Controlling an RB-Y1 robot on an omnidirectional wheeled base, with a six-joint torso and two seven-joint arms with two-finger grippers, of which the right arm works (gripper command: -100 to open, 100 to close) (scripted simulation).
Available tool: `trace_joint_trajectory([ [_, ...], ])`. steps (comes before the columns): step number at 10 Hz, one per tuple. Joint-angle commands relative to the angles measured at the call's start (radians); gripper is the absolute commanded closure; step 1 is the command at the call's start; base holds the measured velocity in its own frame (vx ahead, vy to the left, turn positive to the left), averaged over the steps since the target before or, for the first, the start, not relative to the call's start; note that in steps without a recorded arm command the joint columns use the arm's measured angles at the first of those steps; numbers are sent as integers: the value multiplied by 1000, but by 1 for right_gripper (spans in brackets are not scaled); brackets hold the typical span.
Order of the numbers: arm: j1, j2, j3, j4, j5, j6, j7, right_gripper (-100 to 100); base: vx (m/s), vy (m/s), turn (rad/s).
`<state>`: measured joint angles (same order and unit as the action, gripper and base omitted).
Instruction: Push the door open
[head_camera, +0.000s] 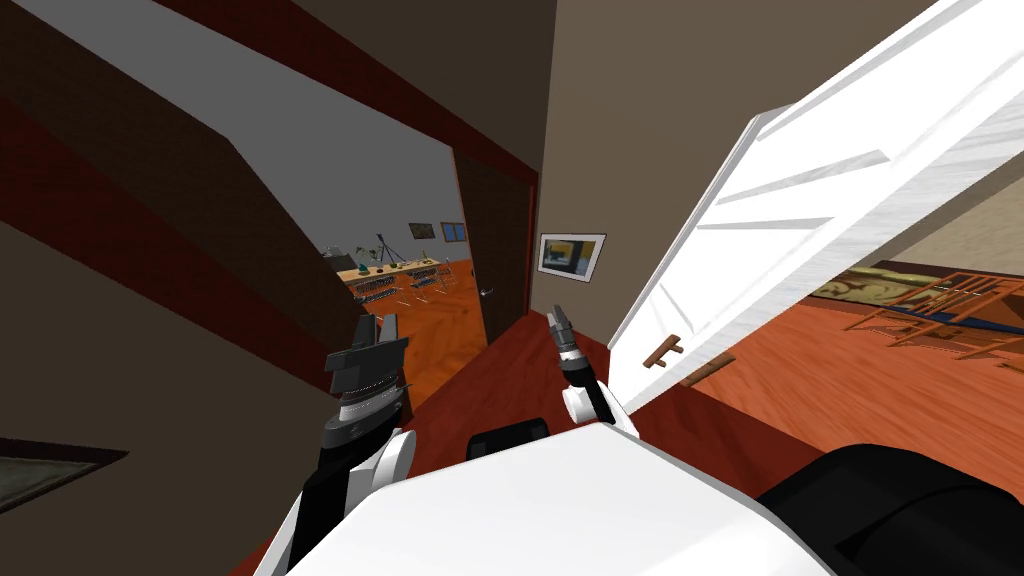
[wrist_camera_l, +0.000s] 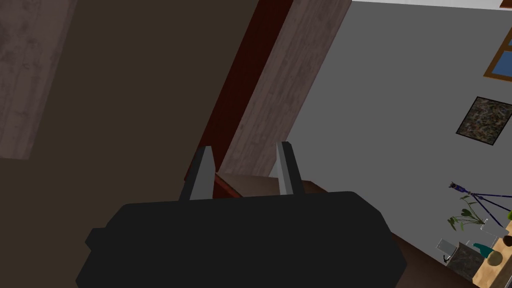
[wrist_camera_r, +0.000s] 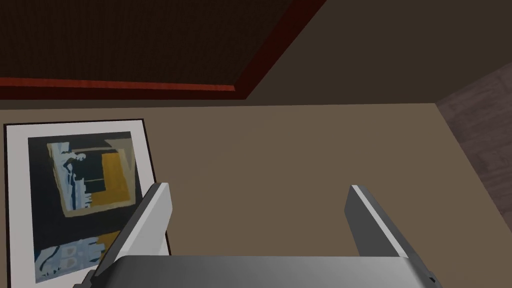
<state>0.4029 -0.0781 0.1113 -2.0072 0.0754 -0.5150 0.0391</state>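
A white panelled door (head_camera: 800, 230) stands swung wide on my right, and its brown bar handle (head_camera: 663, 352) sits near its lower edge. My right gripper (head_camera: 556, 318) is raised just left of that door edge, apart from it; its fingers (wrist_camera_r: 155, 220) are open with nothing between them. My left gripper (head_camera: 376, 332) is held up near the brown wall on my left. Its fingers (wrist_camera_l: 202, 172) stand apart and hold nothing. Ahead, a dark brown door (head_camera: 505, 250) with a small handle (head_camera: 487, 292) also stands open in a red frame.
A framed picture (head_camera: 571, 256) hangs on the tan wall between the two doorways. Past the dark door, a room holds a long table (head_camera: 390, 272) with chairs. Past the white door lie an orange floor, a rug and wooden chairs (head_camera: 940, 305).
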Motion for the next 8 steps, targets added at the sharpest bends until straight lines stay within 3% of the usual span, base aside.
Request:
trace_joint_trajectory([
  [1,-16,-5,24,40,-3,-8,-6,-100,143,-18,-32],
  [4,-41,-11,64,105,-6,-21,-14,-100,142,-20,-27],
  [8,-87,-20,137,225,-13,-46,-28,-100,168,-1,-36],
])
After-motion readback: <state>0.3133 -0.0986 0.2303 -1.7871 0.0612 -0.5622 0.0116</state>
